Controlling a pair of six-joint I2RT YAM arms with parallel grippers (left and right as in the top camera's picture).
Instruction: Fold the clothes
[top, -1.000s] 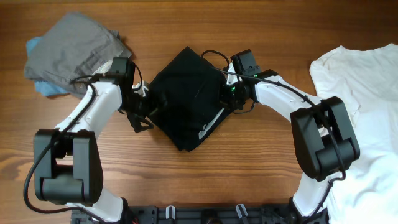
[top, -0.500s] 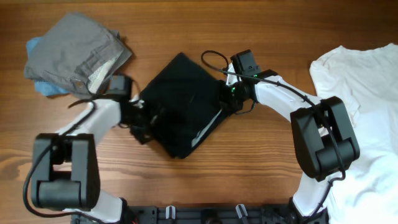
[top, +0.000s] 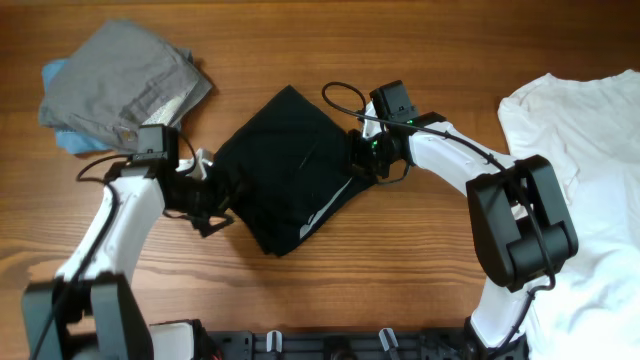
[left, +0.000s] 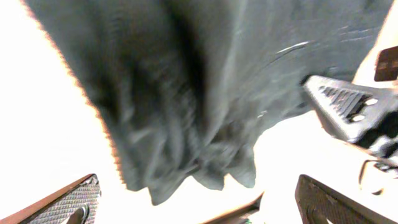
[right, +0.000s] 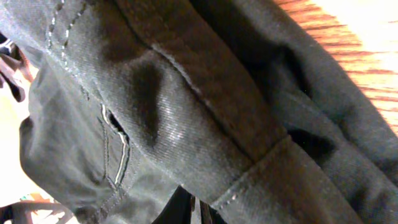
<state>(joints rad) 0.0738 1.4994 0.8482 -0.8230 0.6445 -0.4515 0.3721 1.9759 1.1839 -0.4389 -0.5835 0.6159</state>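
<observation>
- Cannot read right gripper (top: 353, 166) grip, buried under black shorts (top: 285, 160).
- Cuts off white shirt (top: 585, 170) at overhead's right edge.
- Blurred, washed out throughout left wrist view.

Four pieces of cloth are counted in the overhead view: one pair of black shorts (top: 290, 165) at the centre, one pair of folded grey shorts (top: 115, 75) at the upper left, one light blue cloth (top: 75, 142) showing from under the grey pair at its lower left edge, and one white shirt (top: 590, 150) at the right edge. Two robot arms are counted, one left arm (top: 120, 210) at the lower left and one right arm (top: 450, 150) right of centre. One wooden table (top: 400, 40) is seen beneath them all.
</observation>
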